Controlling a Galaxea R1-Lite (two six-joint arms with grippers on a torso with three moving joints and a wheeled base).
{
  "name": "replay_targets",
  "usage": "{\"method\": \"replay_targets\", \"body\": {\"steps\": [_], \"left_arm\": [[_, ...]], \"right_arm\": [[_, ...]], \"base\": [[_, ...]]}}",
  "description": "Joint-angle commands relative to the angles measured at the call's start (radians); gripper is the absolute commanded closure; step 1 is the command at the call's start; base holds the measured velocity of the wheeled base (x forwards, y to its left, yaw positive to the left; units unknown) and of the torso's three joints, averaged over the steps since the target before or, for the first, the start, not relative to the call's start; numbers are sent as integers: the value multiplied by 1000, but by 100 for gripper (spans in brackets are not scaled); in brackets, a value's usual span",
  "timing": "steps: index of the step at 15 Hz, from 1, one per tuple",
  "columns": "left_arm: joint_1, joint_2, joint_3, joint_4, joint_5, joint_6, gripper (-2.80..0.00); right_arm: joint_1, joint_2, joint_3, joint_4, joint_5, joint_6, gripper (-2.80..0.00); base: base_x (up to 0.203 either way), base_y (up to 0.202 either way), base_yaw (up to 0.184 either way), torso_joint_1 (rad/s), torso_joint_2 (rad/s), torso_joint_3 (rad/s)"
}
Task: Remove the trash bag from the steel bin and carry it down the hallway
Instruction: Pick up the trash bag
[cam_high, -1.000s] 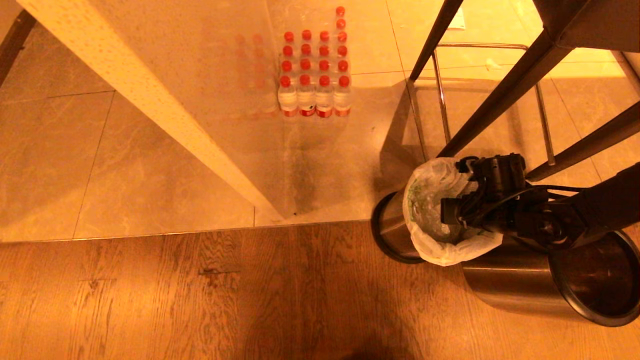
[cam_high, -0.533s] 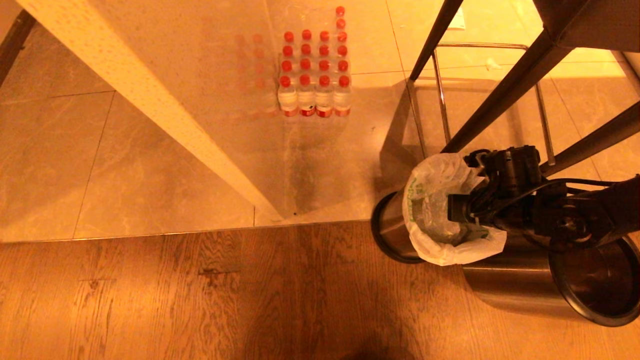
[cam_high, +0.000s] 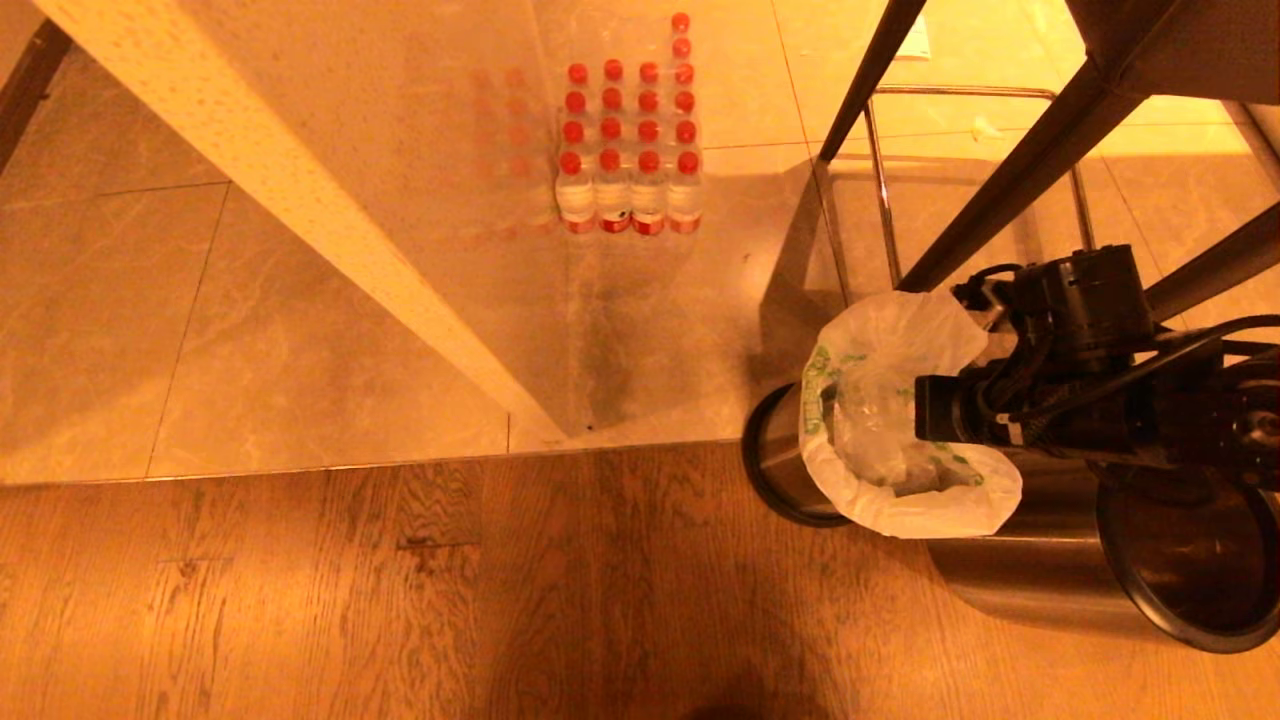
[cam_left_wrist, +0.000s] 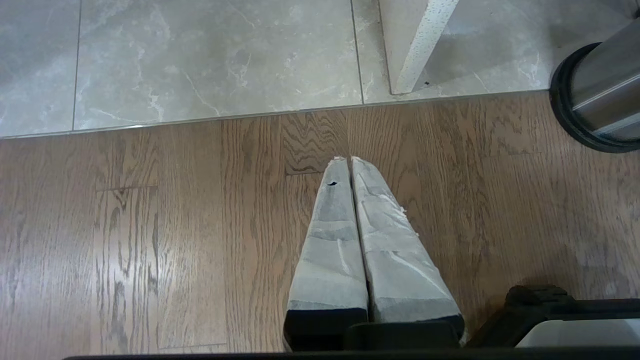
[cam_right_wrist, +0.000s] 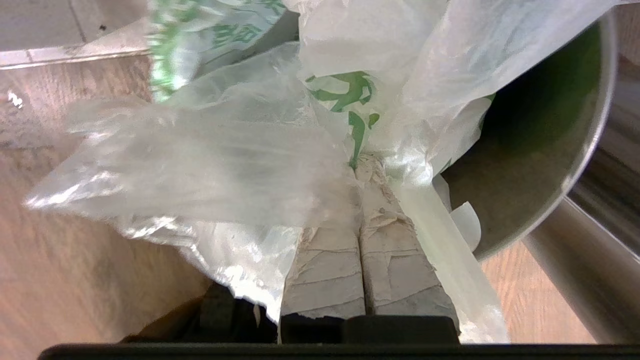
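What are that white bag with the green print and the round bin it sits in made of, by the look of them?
The trash bag looks like thin plastic film: semi-clear, crinkled, glinting where it folds. The steel bin appears to be brushed metal, probably stainless steel: dull streaky sheen on its wall, with a black ring, perhaps plastic or rubber, at its base.

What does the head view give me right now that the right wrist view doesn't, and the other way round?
Head view only: the pack of red-capped bottles on the tiles, the chair legs and a second, empty bin. Right wrist view only: the right gripper shut on a fold of the trash bag, and the bin's dark inside. Both: the bag, partly out of the steel bin, and the wood floor.
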Motion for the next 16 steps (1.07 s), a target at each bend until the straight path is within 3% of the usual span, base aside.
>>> {"method": "replay_targets", "body": {"steps": [1, 4, 10, 13, 15, 16], "left_arm": [[0, 0, 0, 0, 0, 0, 0], [0, 0, 0, 0, 0, 0, 0], [-1, 0, -2, 0, 0, 0, 0], [0, 0, 0, 0, 0, -1, 0], [0, 0, 0, 0, 0, 0, 0], [-1, 0, 0, 0, 0, 0, 0]], "right_arm": [[7, -18, -36, 37, -1, 2, 0], [17, -5, -68, 93, -4, -17, 0], [82, 89, -121, 83, -9, -21, 0], [69, 25, -105, 99, -11, -67, 0], [19, -44, -49, 134, -46, -190, 0], [9, -67, -27, 153, -79, -211, 0]], "base": [[0, 0, 0, 0, 0, 0], [0, 0, 0, 0, 0, 0], [0, 0, 0, 0, 0, 0], [0, 0, 0, 0, 0, 0], [0, 0, 0, 0, 0, 0], [0, 0, 0, 0, 0, 0]]}}
